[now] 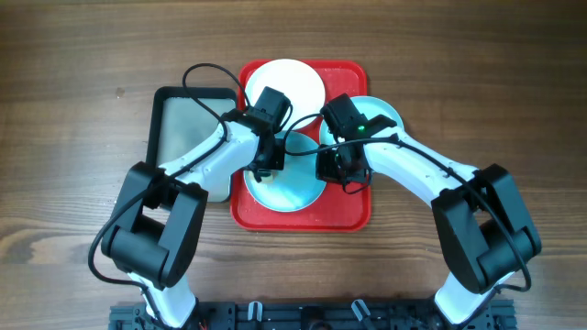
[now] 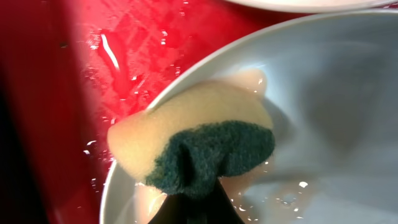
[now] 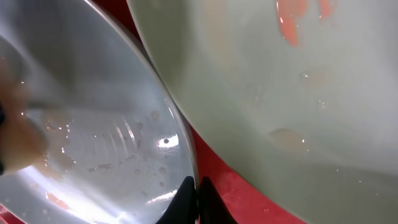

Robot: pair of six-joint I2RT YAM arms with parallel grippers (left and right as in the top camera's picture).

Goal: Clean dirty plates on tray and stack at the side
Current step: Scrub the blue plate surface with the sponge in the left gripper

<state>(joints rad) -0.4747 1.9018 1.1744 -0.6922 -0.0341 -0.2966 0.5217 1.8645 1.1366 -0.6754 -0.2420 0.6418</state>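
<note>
Scrubbing, left jaws: clamped on a sponge of yellow foam with a dark green scouring face, pinched so the foam bulges out ahead of the tips.
Sponge contact: pressed onto the rim of the front turquoise plate and overhanging the edge a little, likely to work the lip as well as the bowl.
Bracing, right jaws: drawn narrow, tips together at the opposite rim of that same plate and apparently pinching it, probably to stop it sliding under the scrub.
Front turquoise plate: lying flat in the near half of the red tray, wet and glossy, with a faint orange trace near one edge in the right wrist view.
Rear turquoise plate: just beside the right jaws at the tray's far right, partly beyond its rim, orange-red smears showing, so judged uncleaned.
White plate: at the tray's far end, close against the front plate; dirt not tellable from above.
Red tray floor: beaded with water, catching the runoff.
Grey tray: on the counter, just beside the red tray's left side.
Progress: one plate under the sponge, side stack not yet begun.
</note>
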